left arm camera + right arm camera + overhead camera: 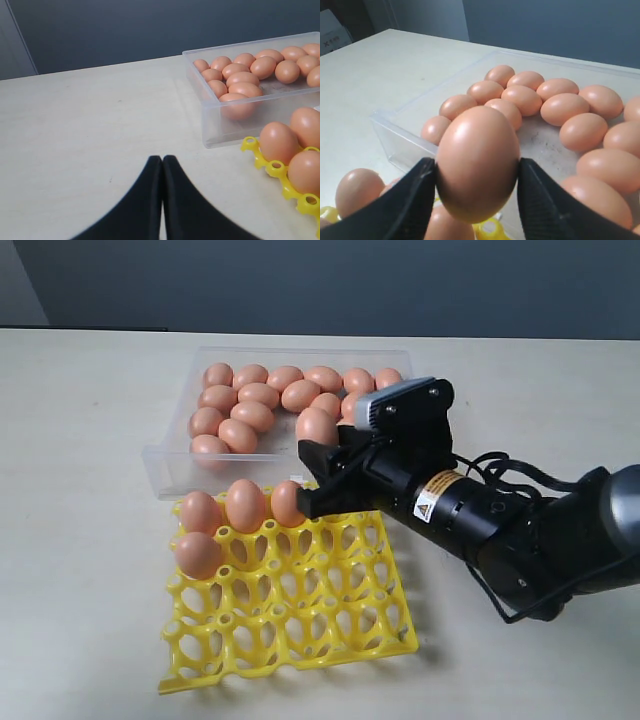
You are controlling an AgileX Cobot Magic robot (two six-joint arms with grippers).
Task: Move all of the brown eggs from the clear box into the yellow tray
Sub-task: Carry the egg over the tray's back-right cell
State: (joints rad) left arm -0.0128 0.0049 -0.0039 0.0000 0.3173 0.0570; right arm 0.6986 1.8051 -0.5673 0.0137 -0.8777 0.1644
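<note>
Brown egg [477,150] is pinched in the right gripper [476,175] near the clear box [395,135] wall — left gripper [162,161] is pressed together.

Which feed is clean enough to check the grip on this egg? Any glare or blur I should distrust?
Right wrist view: the held egg is close and slightly soft, with a faint sheen, yet both right fingers visibly press its sides. Exterior view: even light, soft shadows, no glare on the clear box. Left wrist view: the shut left fingers are dark and featureless.
</note>
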